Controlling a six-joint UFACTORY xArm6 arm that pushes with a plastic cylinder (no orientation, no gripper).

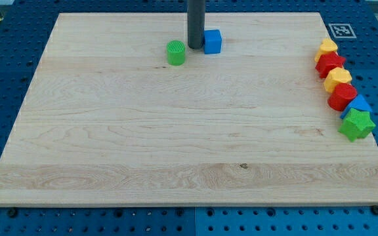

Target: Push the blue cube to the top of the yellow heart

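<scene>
The blue cube point(212, 41) sits near the view's top, a little right of centre. My tip point(195, 47) stands right against the cube's left side, between it and a green cylinder point(176, 53). Two yellow blocks lie in a row at the view's right edge: one at the row's top point(327, 47) that looks like the heart and one lower down. Both are far to the right of the cube and my tip.
The row at the right also holds a red block point(331, 63), a second red block point(342, 96), a blue block point(359, 105) and a green star point(357, 124). The wooden board point(176, 151) lies on a blue perforated table.
</scene>
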